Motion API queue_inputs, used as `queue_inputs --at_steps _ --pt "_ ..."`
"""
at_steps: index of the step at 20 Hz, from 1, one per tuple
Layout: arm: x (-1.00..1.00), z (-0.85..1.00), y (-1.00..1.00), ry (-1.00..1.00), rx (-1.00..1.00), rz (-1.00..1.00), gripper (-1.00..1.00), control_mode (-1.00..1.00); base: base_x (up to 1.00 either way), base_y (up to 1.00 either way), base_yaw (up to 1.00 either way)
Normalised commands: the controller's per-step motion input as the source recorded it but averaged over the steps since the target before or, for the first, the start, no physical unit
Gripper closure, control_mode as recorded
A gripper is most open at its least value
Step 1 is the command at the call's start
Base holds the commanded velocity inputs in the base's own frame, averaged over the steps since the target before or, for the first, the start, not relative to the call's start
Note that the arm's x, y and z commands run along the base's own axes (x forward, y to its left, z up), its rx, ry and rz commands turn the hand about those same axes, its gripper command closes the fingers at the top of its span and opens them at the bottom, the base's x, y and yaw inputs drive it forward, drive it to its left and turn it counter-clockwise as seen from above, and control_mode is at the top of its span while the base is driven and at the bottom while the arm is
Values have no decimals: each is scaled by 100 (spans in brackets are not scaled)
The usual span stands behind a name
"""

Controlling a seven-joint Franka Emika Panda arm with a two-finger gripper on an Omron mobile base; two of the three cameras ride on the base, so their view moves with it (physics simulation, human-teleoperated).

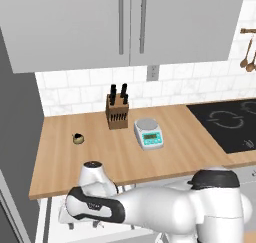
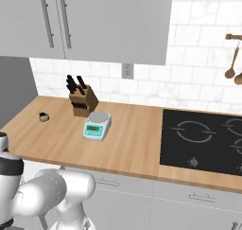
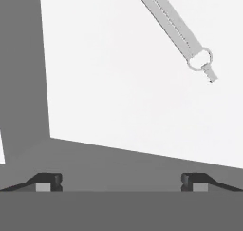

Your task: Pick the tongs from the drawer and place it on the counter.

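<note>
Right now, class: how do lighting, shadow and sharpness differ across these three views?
Left and right base views: even, soft light on the counter, slightly pixelated, faint shadows. Hand view: drawer floor flat white, tongs sharp-edged, barely shadowed; gripper dark.

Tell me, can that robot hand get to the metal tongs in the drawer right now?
Probably yes. In the hand view the open end effector looks down into the drawer, and the tongs lie bare on its white floor with nothing over them. They sit off to one side, so it must shift first.

Both base views overlook counter (image 1: 165, 152), hand view close above drawer (image 3: 118, 82)
</note>
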Motion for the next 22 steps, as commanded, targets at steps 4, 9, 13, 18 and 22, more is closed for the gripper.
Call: queue_inputs --at_steps 4,9,13,18,22 --pt "-37 -23 16 -1 0 0 -100 -100 0 0 0" --pt "-5 -5 0 0 0 0 -100 -100 0 0 0" --pt "-10 0 4 0 -1 0 -100 -100 0 0 0" --pt "-24 -1 8 0 -1 0 -100 -100 0 0 0" --pt "-47 -3 19 8 -3 0 -100 -100 0 0 0"
